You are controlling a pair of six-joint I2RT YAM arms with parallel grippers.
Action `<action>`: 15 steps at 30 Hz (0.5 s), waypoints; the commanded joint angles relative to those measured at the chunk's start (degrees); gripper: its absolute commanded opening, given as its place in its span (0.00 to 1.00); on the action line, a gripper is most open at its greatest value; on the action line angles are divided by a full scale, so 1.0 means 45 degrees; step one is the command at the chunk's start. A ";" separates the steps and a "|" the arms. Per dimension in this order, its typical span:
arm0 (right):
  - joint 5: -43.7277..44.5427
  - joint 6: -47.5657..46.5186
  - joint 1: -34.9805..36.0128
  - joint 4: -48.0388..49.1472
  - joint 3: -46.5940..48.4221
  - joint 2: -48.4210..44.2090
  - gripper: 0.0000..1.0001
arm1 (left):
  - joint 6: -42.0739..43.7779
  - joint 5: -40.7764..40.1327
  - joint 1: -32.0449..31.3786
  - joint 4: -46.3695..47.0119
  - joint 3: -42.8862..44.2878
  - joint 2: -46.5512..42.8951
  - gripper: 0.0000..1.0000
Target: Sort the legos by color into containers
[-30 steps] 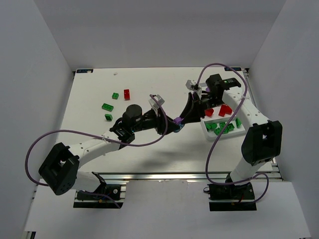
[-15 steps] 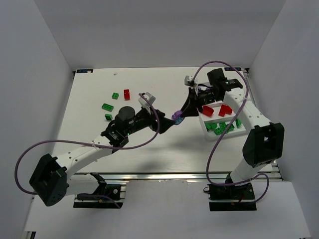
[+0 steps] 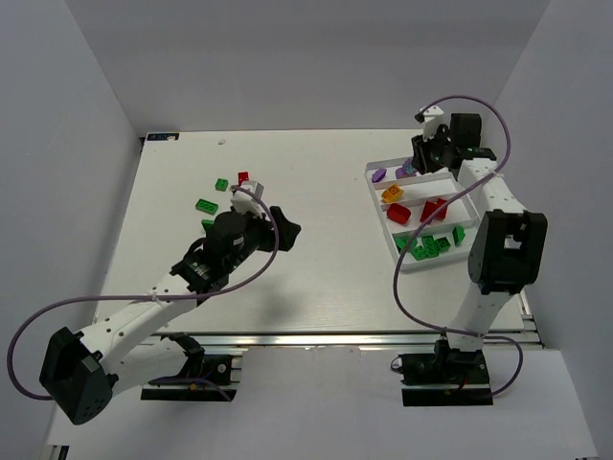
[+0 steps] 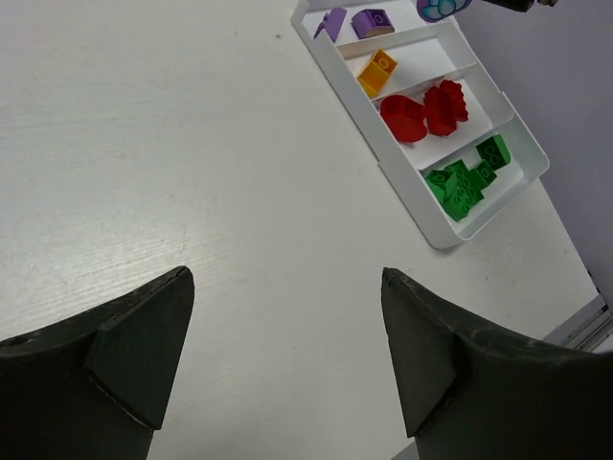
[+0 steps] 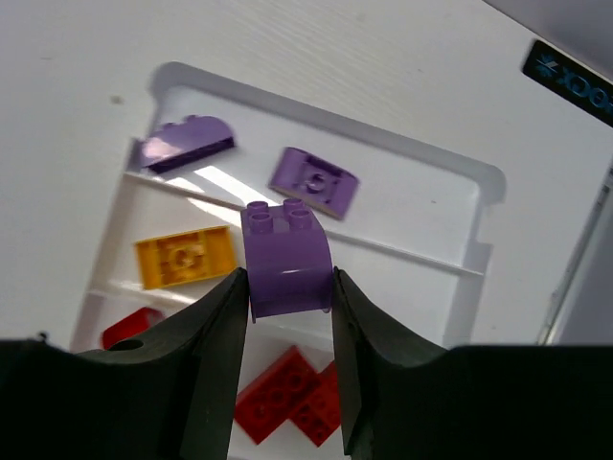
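Note:
My right gripper [image 5: 287,287] is shut on a purple rounded lego [image 5: 285,251], hanging over the far end of the white tray [image 5: 412,220]. Below it, two purple legos [image 5: 312,180] lie in the end compartment, and the compartments after it hold a yellow one [image 5: 184,259] and red ones [image 5: 287,395]. In the top view the right gripper [image 3: 421,163] hovers at the tray's [image 3: 436,186] far end, and green legos [image 3: 428,247] fill the near compartment. My left gripper [image 3: 283,230] stands open mid-table, with bare table between its fingers [image 4: 144,335].
Loose legos lie at the far left of the table: a red one [image 3: 243,177] and three green ones [image 3: 221,185], [image 3: 206,204], [image 3: 208,225], the last partly behind the left arm. The left wrist view shows the tray [image 4: 431,57] far off to the upper right.
The purple lego passed from my left gripper to my right one. The left gripper opened and drew back to the left. The right arm carried the lego back over the tray's far end.

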 commanded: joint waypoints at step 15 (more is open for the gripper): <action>0.6153 -0.0031 -0.0261 0.3296 0.3344 0.4012 0.08 | -0.1460 -0.1880 0.0043 -0.1408 -0.1234 -0.2120 0.89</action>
